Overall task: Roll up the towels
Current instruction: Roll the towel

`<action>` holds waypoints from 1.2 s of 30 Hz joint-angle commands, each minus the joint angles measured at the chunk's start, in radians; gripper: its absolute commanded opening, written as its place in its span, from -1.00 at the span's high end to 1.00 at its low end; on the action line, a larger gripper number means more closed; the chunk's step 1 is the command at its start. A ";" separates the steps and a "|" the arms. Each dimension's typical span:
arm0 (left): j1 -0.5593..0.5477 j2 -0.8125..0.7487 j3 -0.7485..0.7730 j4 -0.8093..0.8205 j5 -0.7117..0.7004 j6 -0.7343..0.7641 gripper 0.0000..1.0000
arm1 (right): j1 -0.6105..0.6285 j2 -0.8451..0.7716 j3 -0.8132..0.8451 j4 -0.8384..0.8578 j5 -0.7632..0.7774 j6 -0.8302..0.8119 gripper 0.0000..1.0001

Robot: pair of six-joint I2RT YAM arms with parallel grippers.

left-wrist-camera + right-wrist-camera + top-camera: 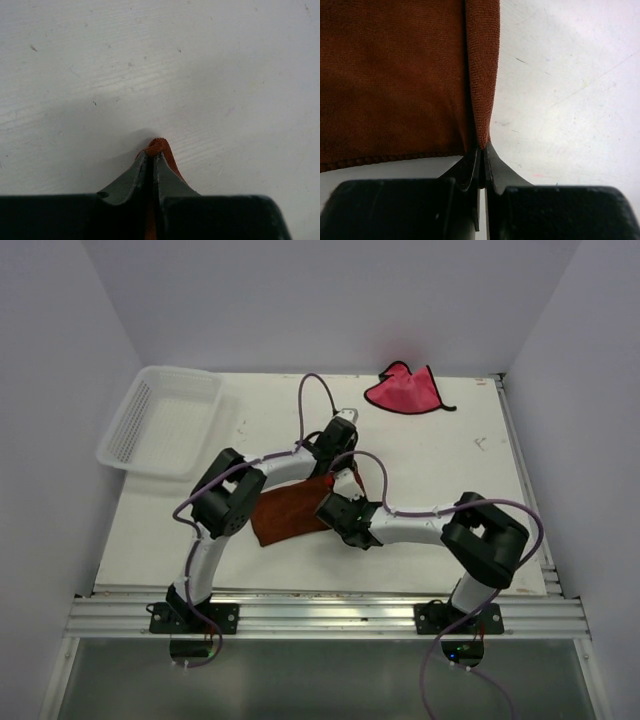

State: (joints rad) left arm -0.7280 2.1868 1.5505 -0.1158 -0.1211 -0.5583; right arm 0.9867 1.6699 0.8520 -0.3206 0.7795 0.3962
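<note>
Pinching brown towel (288, 515) at mid table (450, 500): left gripper (154, 156) clamped on corner, right gripper (481, 150) clamped on folded edge. I judge cloth soft, limp, light; take by corners, keep taut for rolling. Pink towel (405, 390) lies at the back, a little right of centre.

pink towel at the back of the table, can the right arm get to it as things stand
Probably not yet. The table toward the pink towel looks bare, but the right gripper is shut on the edge of the brown towel and would have to let go first.
</note>
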 commanded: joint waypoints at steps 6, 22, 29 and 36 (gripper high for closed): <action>0.064 -0.068 -0.041 0.153 -0.031 0.009 0.83 | 0.112 0.167 0.145 -0.178 0.142 -0.028 1.00; 0.099 -0.084 -0.112 0.150 -0.048 0.057 0.74 | 0.173 0.424 0.341 -0.337 0.170 -0.074 1.00; 0.105 -0.073 -0.113 0.134 -0.066 0.066 0.49 | 0.173 0.436 0.371 -0.339 0.165 -0.109 1.00; 0.107 -0.137 -0.145 0.125 -0.098 0.066 0.33 | 0.173 0.455 0.403 -0.345 0.153 -0.128 1.00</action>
State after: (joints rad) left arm -0.6495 2.1288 1.4212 -0.0387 -0.1215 -0.5270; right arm 1.1492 2.0972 1.2331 -0.6445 1.0233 0.2607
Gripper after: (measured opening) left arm 0.331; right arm 0.036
